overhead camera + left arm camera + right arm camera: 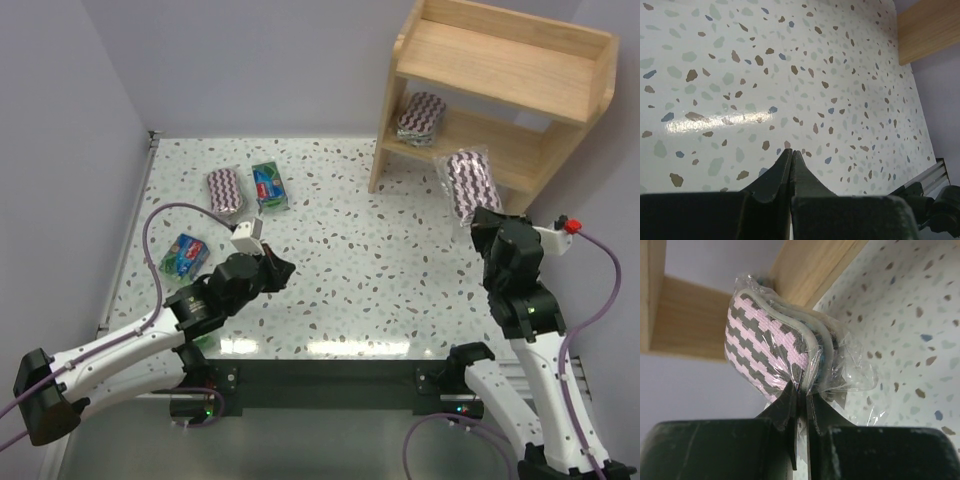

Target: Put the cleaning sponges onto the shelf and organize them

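My right gripper (801,390) pinches the oval maroon-white zigzag sponge pack (765,347) by its wrap edge; prob light, squishy, slippery; left gripper (791,152) pressed together.

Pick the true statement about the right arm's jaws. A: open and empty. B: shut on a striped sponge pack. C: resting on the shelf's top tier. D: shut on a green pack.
B: the right wrist view shows the jaws closed on the clear wrap of the striped sponge pack.
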You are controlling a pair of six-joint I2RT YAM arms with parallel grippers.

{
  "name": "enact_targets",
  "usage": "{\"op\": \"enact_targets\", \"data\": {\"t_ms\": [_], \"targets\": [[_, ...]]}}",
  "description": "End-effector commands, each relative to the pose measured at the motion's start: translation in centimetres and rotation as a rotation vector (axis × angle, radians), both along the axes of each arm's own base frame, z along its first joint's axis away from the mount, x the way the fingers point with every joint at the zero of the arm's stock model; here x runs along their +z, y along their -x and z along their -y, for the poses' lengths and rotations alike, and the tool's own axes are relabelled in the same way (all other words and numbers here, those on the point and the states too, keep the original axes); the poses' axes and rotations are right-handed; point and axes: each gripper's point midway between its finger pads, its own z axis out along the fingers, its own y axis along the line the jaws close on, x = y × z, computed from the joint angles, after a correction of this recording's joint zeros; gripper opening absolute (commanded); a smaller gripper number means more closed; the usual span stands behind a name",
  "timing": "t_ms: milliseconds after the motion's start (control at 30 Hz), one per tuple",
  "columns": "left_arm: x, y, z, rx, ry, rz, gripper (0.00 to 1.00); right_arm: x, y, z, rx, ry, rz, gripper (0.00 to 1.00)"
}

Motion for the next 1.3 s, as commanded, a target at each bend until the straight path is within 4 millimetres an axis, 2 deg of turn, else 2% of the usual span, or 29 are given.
{"op": "enact_targets", "data": {"t_ms": [0,33,133,167,267,333,367,400,467,500,533,600,633,700,733,833,867,1033,1267], "targets": [[0.6,0.0,-0.5,0.009,-0.006,0.013,0.00,1.8,0.5,5.4,-0.334,-0.012,0.059,0.00],[0.8,0.1,-0.6,0.010,0.000,0.015,0.00,1.9,0.2,6.1,-0.386,-0.014,0.074,0.00],[0.9,0.2,-0.7,0.009,0.004,0.017,0.00,2.5,-2.2,6.3,-0.423,-0.012,0.129,0.00],[1.1,0.3,-0.7,0.008,0.009,0.017,0.00,2.9,-3.5,6.1,-0.429,-0.016,0.148,0.00],[1.1,0.5,-1.0,0.009,0.015,0.010,0.00,4.1,-5.1,6.5,-0.474,-0.017,0.171,0.00],[1.2,0.8,-1.2,0.010,0.022,0.008,0.00,3.2,-6.7,6.5,-0.503,-0.018,0.139,0.00],[1.0,0.9,-1.3,0.013,0.024,0.001,0.00,4.0,-7.1,6.7,-0.526,-0.025,0.154,0.00],[1.0,1.0,-1.4,0.015,0.024,0.001,0.00,3.0,-8.3,6.5,-0.531,-0.017,0.119,0.00],[1.1,1.1,-1.7,0.021,0.033,0.001,0.00,3.7,-9.3,6.4,-0.552,-0.055,0.137,0.00],[1.1,1.2,-1.8,0.024,0.034,0.000,0.00,3.6,-9.9,6.5,-0.564,-0.058,0.137,0.00],[1.3,1.3,-2.0,0.026,0.037,0.001,0.00,2.6,-11.0,6.2,-0.570,-0.064,0.121,0.00],[1.3,1.4,-2.2,0.027,0.038,-0.001,0.00,2.9,-12.0,6.1,-0.581,-0.072,0.122,0.00],[1.3,1.5,-2.5,0.033,0.036,-0.004,0.00,1.9,-13.1,6.0,-0.585,-0.071,0.099,0.00],[1.2,1.6,-2.7,0.038,0.039,-0.005,0.00,2.0,-14.1,5.8,-0.581,-0.088,0.100,0.00],[1.2,1.8,-2.9,0.041,0.038,-0.006,0.00,1.1,-15.0,5.6,-0.578,-0.091,0.083,0.00],[1.1,1.9,-3.3,0.051,0.044,-0.006,0.00,0.4,-16.8,5.1,-0.538,-0.121,0.094,0.00],[1.2,1.9,-3.4,0.054,0.046,-0.004,0.00,-0.5,-17.5,5.2,-0.533,-0.119,0.079,0.00],[1.0,2.2,-4.1,0.069,0.041,-0.005,0.00,-2.0,-19.9,4.5,-0.464,-0.173,0.074,0.00],[1.0,2.1,-4.2,0.079,0.046,-0.008,0.00,-1.7,-21.8,2.9,-0.370,-0.234,0.089,0.00]]}}
